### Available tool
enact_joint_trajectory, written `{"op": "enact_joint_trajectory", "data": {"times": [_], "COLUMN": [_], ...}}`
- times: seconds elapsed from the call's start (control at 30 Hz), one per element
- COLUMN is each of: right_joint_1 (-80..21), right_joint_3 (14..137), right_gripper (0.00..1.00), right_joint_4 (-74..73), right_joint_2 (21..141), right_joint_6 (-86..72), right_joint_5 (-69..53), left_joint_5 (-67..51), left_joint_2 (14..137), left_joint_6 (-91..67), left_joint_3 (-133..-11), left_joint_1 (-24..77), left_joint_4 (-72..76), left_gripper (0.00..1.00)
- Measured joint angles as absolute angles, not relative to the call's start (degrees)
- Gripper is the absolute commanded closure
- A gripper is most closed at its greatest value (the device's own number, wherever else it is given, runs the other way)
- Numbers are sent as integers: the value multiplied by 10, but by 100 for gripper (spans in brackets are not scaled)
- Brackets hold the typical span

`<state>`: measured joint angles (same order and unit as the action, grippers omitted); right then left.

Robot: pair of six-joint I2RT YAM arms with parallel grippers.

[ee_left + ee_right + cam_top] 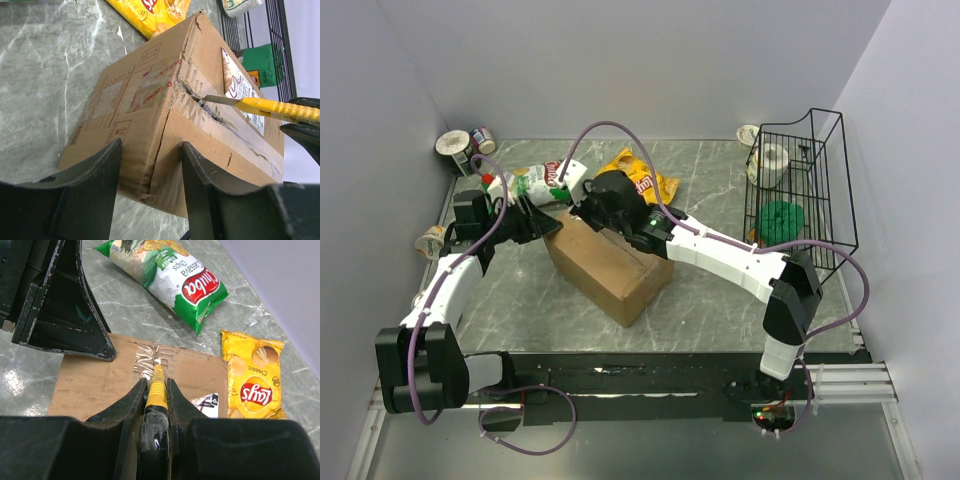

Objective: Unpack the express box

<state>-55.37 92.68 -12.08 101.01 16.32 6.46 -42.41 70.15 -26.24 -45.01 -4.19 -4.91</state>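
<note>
Gripping yellow knife (270, 106), right pincer (156, 389), its tip hidden in express box (610, 265); left pincer (151, 146) half open.

Brown taped express box (608, 263) lies closed, seam torn.

White arms (445, 290) with black joints (792, 292) trail purple cables (620, 124).

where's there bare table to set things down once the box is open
Best: the near strip of table in front of the express box, and the patch between the box and the wire basket, though the right arm spans it. Crowded: back left, with chip bags, cans, left hand and right hand.
</note>
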Motion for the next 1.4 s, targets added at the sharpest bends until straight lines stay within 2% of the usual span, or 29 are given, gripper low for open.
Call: {"op": "enact_joint_trajectory", "data": {"times": [0.8,0.83,0.87,0.9,1.0,1.13,1.3,1.4], "right_joint_1": [-558,-558,-559,-559,-560,-561,-561,-561], "right_joint_3": [966,970,974,977,978,978,978,978], "right_gripper": [100,100,100,100,100,100,100,100], "right_joint_4": [-182,-184,-187,-187,-187,-187,-187,-186], "right_joint_2": [1009,1011,1013,1015,1016,1016,1016,1016], "right_joint_6": [111,114,115,116,118,119,121,123], "right_joint_5": [75,74,72,70,60,59,59,59], "left_joint_5": [-436,-436,-434,-434,-433,-434,-455,-463], "left_joint_2": [702,700,697,692,670,649,677,717], "left_joint_6": [-270,-269,-268,-269,-270,-262,-251,-236], "left_joint_3": [-458,-460,-462,-463,-465,-471,-500,-517], "left_joint_1": [-39,-41,-44,-48,-65,-74,-54,-32], "left_joint_4": [-63,-69,-77,-86,-124,-149,-142,-136], "left_gripper": [99,96,88,67,50,41,39,42]}}
